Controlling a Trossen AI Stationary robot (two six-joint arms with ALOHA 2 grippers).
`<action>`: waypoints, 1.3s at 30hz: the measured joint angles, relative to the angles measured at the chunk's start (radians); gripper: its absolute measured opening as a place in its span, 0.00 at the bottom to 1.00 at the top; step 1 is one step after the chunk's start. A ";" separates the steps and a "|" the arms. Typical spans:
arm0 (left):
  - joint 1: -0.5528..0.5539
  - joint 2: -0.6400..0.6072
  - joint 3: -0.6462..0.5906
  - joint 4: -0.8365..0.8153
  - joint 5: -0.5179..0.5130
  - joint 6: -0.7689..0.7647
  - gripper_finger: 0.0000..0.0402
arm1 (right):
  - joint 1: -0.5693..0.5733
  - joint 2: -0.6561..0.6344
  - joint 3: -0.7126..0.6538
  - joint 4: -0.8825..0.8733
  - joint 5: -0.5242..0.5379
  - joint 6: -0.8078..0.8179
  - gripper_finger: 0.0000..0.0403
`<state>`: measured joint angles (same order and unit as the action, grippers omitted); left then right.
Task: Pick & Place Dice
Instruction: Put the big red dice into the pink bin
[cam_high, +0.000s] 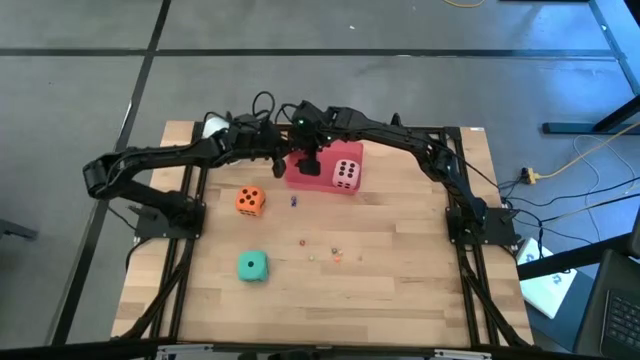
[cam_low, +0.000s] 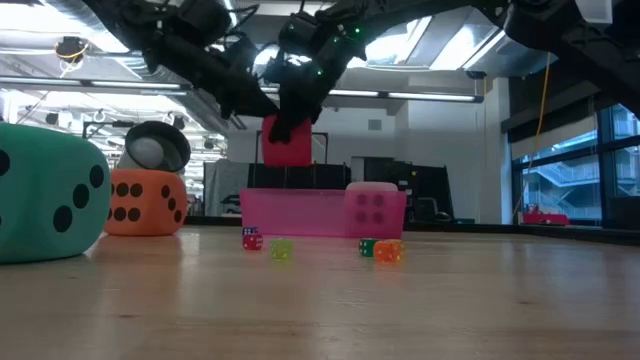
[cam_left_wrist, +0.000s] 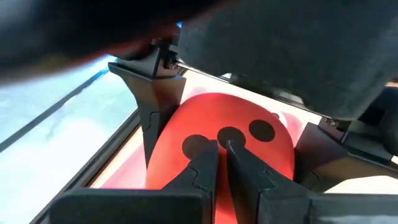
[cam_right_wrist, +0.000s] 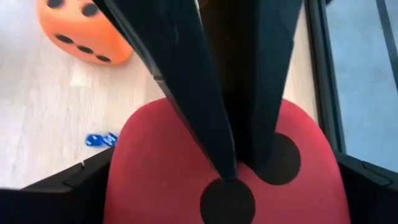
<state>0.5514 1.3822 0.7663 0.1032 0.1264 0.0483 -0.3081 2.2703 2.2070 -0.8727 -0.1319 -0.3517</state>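
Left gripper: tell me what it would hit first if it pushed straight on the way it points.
The red die. The shut left gripper points its fingertips at the die's three-pip face, which the right gripper straddles above the pink tray. Whether they already touch it is unclear.

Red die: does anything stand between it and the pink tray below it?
Nothing visible does. The right gripper holds the red die over the pink tray's bare part; the pink die sits to one side.

Red die partly behind end effectors
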 joint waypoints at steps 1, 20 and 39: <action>0.000 0.016 0.008 -0.013 0.005 0.000 0.07 | 0.002 -0.001 0.000 0.002 0.001 -0.007 0.99; -0.002 -0.215 0.064 -0.140 -0.030 0.080 0.06 | -0.039 -0.067 0.011 -0.149 0.033 0.011 0.99; -0.023 -0.246 0.059 -0.047 0.029 0.079 0.07 | -0.020 -0.068 0.006 -0.042 -0.098 0.003 0.99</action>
<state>0.5285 1.1362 0.8257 0.0565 0.1557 0.1272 -0.3278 2.2019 2.2131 -0.9145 -0.2295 -0.3489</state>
